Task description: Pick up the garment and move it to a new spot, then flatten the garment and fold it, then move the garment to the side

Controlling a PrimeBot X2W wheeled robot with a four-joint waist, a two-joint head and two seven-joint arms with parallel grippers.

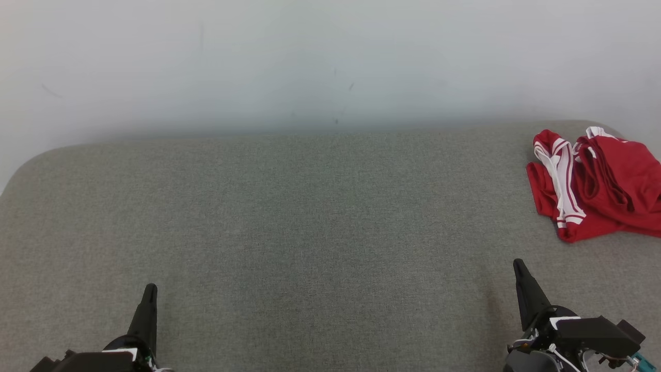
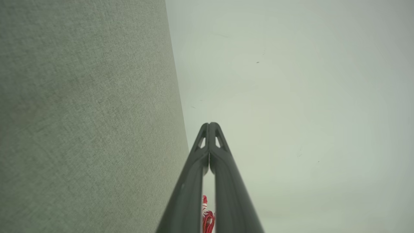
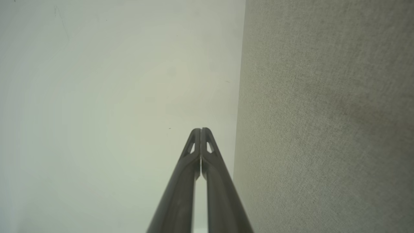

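Grey woven cloth covers the desk (image 1: 310,232), its far corners rounded, set against a pale, smooth wall (image 1: 310,62). I note the left gripper (image 1: 150,289) and right gripper (image 1: 518,266) with jaws fully closed, tips pressed together, holding nothing. The garment (image 1: 594,186), red with white stripes, lies crumpled at the desk's far right corner, well apart from both.

You had a grey fabric-covered surface (image 1: 310,232) across the lower two thirds of the head view, its far corners rounded. On it, at the right edge of the frame near the far rim, lay a crumpled red garment (image 1: 614,178) with white stripes.
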